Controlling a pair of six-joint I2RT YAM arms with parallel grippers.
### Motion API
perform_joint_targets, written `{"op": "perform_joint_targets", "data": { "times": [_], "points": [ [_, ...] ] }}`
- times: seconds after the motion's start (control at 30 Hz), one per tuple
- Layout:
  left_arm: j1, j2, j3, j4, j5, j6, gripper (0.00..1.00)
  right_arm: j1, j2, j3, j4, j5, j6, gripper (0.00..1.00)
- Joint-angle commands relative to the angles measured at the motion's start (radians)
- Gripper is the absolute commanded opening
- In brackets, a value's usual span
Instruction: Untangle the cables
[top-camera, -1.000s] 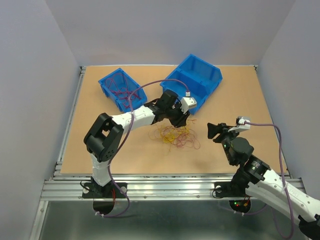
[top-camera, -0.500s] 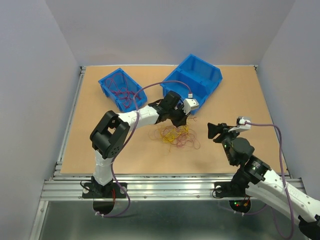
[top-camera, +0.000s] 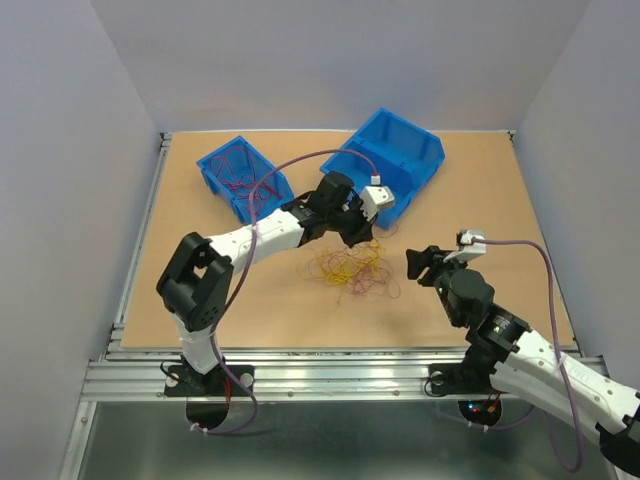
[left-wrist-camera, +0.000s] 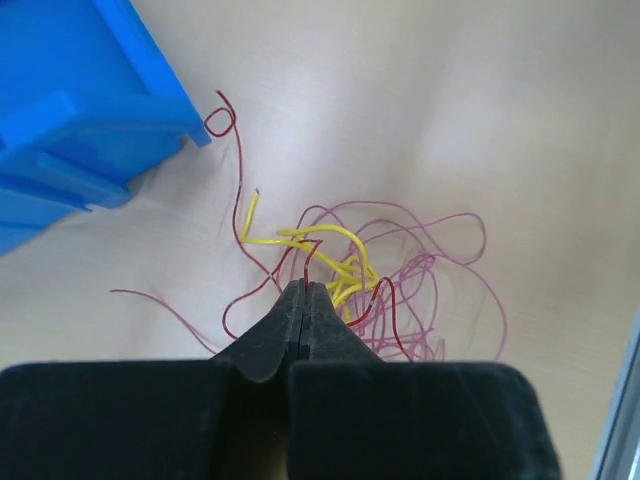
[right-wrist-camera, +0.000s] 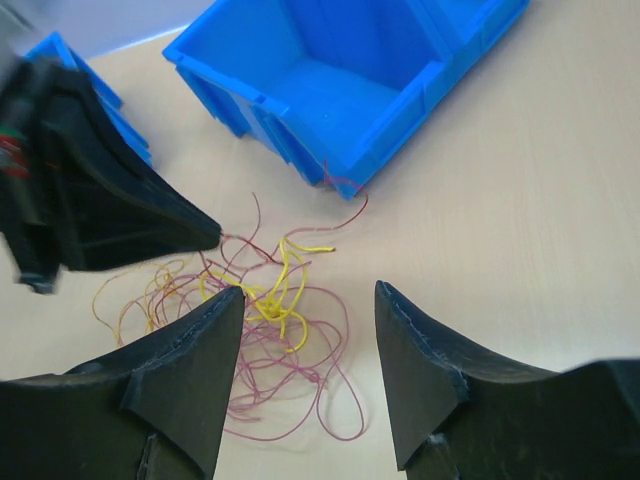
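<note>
The cables (top-camera: 352, 272) are thin red, orange and yellow wires in a loose tangle on the wooden table, also in the left wrist view (left-wrist-camera: 375, 265) and the right wrist view (right-wrist-camera: 265, 300). My left gripper (top-camera: 362, 238) hovers over the tangle's far edge, shut on a red wire (left-wrist-camera: 306, 277) pinched at the fingertips. My right gripper (top-camera: 415, 265) is open and empty, to the right of the tangle, pointing at it (right-wrist-camera: 308, 295).
A large blue bin (top-camera: 390, 160) lies just behind the tangle, empty inside (right-wrist-camera: 340, 70). A smaller blue bin (top-camera: 240, 175) at the back left holds several red wires. Metal rails edge the table on the left and front.
My left gripper has lifted slightly toward the large bin with the red wire pinched. My right gripper has moved left, closer to the tangle.
</note>
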Motion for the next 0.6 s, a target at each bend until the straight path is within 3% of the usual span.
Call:
{"op": "perform_joint_targets", "data": {
  "times": [0.0,0.1,0.23,0.57],
  "points": [
    [0.016,-0.169,-0.009,-0.001,0.059,0.018,0.00,0.006,0.033,-0.027,0.115,-0.082,-0.050,0.61],
    [0.018,-0.221,-0.023,-0.013,0.079,0.022,0.00,0.006,0.062,-0.066,0.241,-0.156,-0.128,0.61],
    [0.018,-0.269,-0.031,-0.025,0.106,0.021,0.00,0.005,0.119,-0.147,0.566,-0.319,-0.235,0.59],
    [0.021,-0.396,-0.032,-0.038,0.103,0.021,0.00,0.006,0.459,-0.061,0.775,-0.402,-0.272,0.58]
  ]
}}
